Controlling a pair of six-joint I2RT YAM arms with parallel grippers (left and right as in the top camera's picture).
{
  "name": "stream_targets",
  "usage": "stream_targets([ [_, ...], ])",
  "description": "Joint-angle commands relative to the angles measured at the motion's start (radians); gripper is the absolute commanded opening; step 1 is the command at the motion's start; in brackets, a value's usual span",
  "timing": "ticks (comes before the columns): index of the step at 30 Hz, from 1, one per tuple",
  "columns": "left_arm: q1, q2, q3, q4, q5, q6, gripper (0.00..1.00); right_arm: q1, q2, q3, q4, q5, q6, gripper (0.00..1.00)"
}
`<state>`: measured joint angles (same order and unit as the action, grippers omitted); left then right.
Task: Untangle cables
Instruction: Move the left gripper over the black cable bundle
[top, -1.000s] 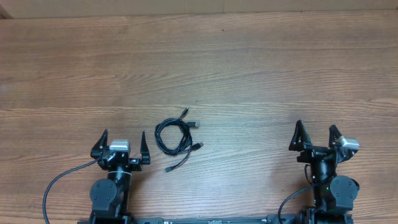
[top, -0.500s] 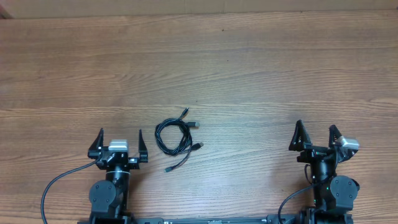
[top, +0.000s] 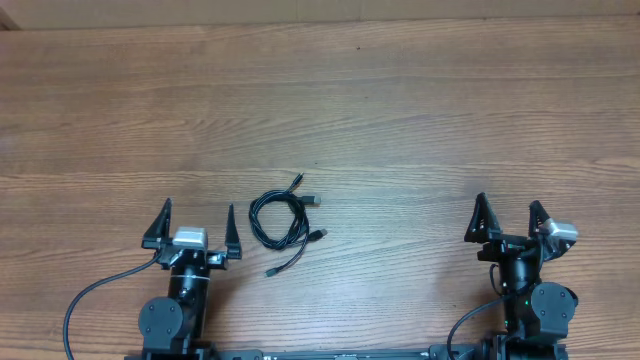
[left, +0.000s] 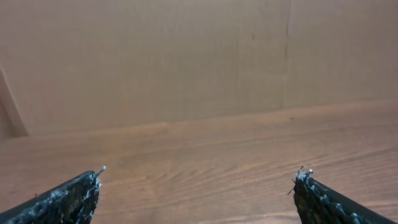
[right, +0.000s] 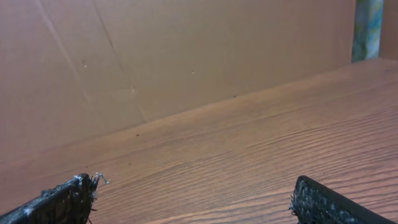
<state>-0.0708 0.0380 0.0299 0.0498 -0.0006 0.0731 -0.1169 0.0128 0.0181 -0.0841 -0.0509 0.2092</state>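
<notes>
Loosely bundled, the cables (top: 283, 222) lie beside wide-open left fingers (top: 230, 228), well apart from wide-open right fingers (top: 480, 216).

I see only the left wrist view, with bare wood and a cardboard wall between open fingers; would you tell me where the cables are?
Observer: The cables lie in a small coiled bundle on the table, between the arms and just beside the left gripper, outside your frame.
Operator: Thank you. Is the right gripper near them?
Observer: No. The right gripper is open and empty, well apart from the bundle.
Operator: Does any end stick out of the coil?
Observer: Yes. One loose tail ends in a plug on the side nearest the arms.
</notes>
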Motion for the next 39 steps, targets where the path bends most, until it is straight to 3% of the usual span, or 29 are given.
stream_targets([
  [1,-0.002,0.002,0.093,-0.062,0.015,-0.028,1.0,0.005,-0.009,-0.01,0.003,0.006,-0.001,1.0],
  [10,-0.002,0.048,0.232,-0.217,-0.039,-0.029,1.0,0.005,-0.009,-0.01,0.003,0.006,-0.001,1.0],
  [20,-0.002,0.376,0.418,-0.281,-0.016,-0.029,1.0,0.005,-0.009,-0.01,0.003,0.006,-0.001,1.0],
  [25,-0.002,0.597,0.612,-0.378,0.053,-0.029,0.99,0.005,-0.009,-0.01,0.003,0.006,-0.001,1.0],
  [32,-0.002,0.883,0.919,-0.645,0.155,-0.036,1.0,0.005,-0.009,-0.01,0.003,0.006,-0.001,1.0],
  [35,-0.002,0.989,1.037,-0.748,0.333,-0.035,1.0,0.005,-0.009,-0.01,0.003,0.006,-0.001,1.0],
  [39,-0.002,1.057,1.072,-0.758,0.481,-0.036,1.0,0.005,-0.009,-0.01,0.003,0.006,-0.001,1.0],
])
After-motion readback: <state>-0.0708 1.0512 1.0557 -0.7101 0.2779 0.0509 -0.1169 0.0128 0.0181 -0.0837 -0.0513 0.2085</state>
